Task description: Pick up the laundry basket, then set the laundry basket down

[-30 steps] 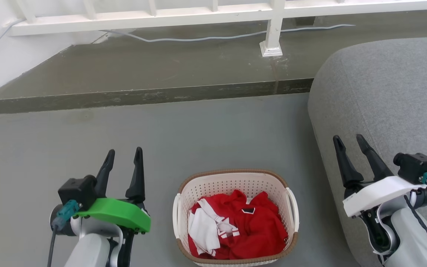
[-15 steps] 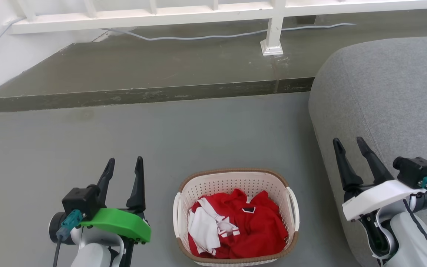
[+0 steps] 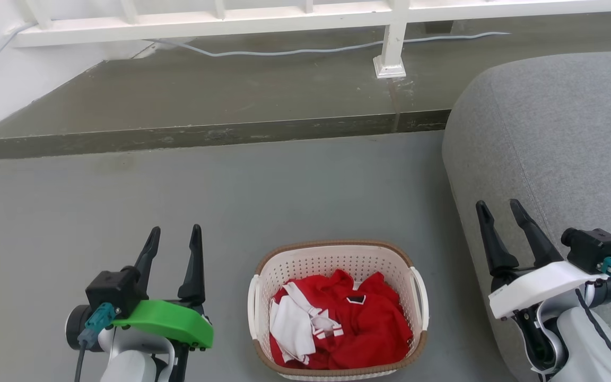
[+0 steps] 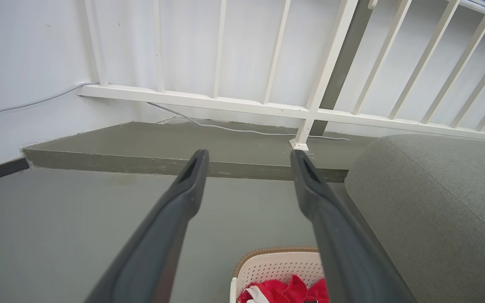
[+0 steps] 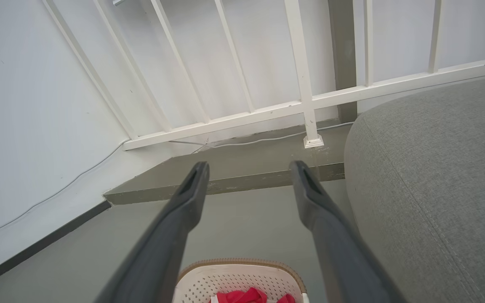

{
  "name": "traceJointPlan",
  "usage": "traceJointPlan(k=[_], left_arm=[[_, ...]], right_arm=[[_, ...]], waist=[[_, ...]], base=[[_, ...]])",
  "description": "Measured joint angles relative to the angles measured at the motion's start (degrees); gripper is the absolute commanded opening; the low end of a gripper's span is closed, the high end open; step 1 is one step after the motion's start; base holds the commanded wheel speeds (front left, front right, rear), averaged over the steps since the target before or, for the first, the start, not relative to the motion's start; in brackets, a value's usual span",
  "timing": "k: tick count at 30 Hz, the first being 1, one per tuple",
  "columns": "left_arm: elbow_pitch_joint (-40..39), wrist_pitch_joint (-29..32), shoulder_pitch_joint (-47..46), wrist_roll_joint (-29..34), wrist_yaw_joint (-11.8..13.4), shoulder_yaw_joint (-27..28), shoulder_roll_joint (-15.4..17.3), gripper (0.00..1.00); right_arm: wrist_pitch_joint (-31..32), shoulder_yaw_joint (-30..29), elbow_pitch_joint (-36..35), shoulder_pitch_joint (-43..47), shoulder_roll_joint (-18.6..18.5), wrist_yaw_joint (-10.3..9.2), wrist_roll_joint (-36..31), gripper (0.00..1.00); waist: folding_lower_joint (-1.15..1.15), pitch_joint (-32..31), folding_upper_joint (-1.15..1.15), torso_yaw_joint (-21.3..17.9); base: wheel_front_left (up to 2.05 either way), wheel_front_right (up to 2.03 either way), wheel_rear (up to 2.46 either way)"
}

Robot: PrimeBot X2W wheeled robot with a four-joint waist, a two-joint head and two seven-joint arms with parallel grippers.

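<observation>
The left gripper (image 3: pixel 175 228) and the right gripper (image 3: pixel 496 202) are dipping slightly lower in the head view than 1 second ago, each with its 2 fingers spread and holding nothing, flanking the laundry basket (image 3: pixel 332 245). The basket is sitting untouched on the floor (image 3: pixel 284 185), well short of the step (image 3: pixel 204 101) beyond, with red clothes (image 3: pixel 358 323) lying in it (the sofa (image 3: pixel 549 132) is just to its right), so I am judging the lift as not under way.

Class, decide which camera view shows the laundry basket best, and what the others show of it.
The head view: the whole laundry basket shows, with brown rim, both white handles and red clothes inside. Each wrist view's bottom edge cuts it off, leaving the far rim, some perforated wall and red cloth.
</observation>
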Motion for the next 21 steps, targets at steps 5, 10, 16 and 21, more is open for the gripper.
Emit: traceJointPlan(k=[5, 10, 16, 21], left_arm=[[-0.1, 0.0, 0.18, 0.03, -0.44, 0.22, -0.02, 1.0], [0.38, 0.07, 0.73, -0.07, -0.91, 0.12, -0.08, 0.0], [2.88, 0.26, 2.94, -0.53, -0.91, -0.2, -0.3, 0.0], [2.67, 0.32, 2.97, -2.07, -0.94, -0.14, -0.3, 0.0]], right_arm=[[0.0, -0.1, 0.0, 0.02, 0.49, 0.01, -0.62, 1.0], [0.03, -0.23, 0.47, 0.09, 0.8, 0.15, -0.99, 0.0], [0.2, 0.13, 2.85, 2.59, 2.25, -0.02, -0.78, 0.0], [0.3, -0.32, 2.77, 2.58, 2.34, -0.02, 1.29, 0.0]], waist=[[0.0, -0.16, 0.0, -0.03], [0.0, -0.28, 0.0, -0.04], [0.0, -0.29, 0.0, -0.03], [0.0, -0.39, 0.0, 0.08]], base=[[0.0, 0.0, 0.0], [0.0, 0.0, 0.0], [0.0, 0.0, 0.0], [0.0, 0.0, 0.0]])
